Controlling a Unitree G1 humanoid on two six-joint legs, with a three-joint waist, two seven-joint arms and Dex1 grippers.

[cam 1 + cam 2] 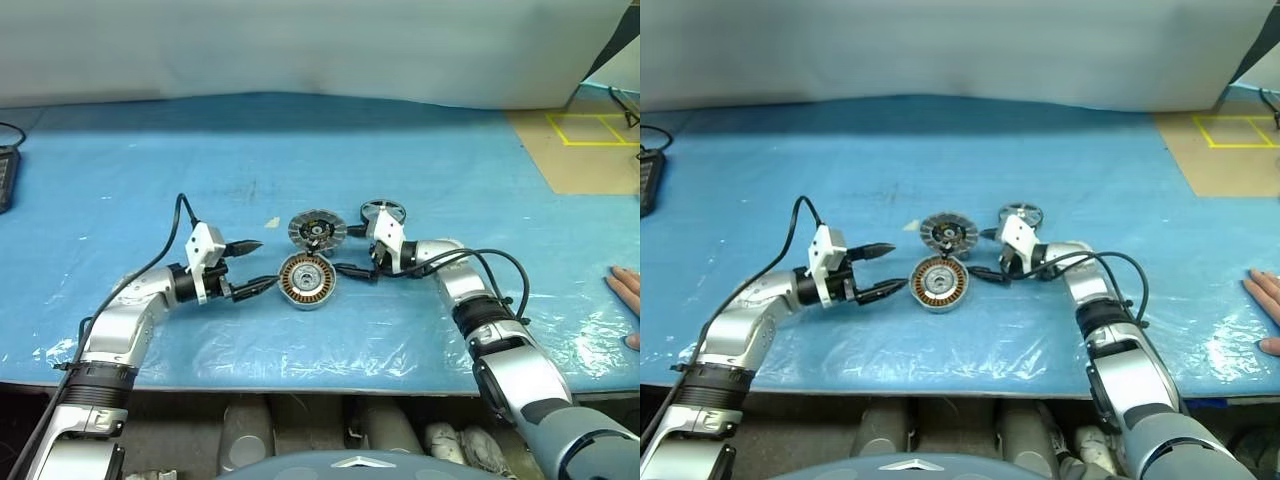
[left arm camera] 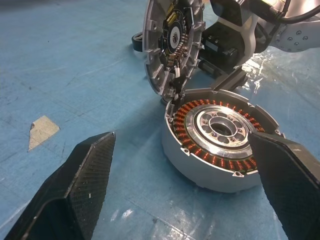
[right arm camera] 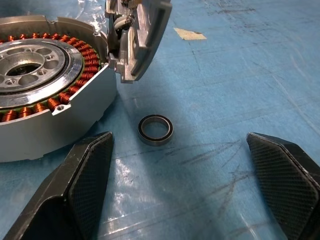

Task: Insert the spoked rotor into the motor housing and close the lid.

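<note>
Beside the motor housing (image 1: 306, 280), both arms' fingers (image 2: 80, 185) (image 3: 85, 180) gape wide, empty.

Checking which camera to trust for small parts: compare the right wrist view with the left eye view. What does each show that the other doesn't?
Right wrist alone: a small loose ring on the blue sheet, between the open fingers. Left eye alone: the spoked rotor, the left gripper, open, and a person's hand at the table edge. Both: the housing with copper windings, and the lid leaning beside it.
</note>
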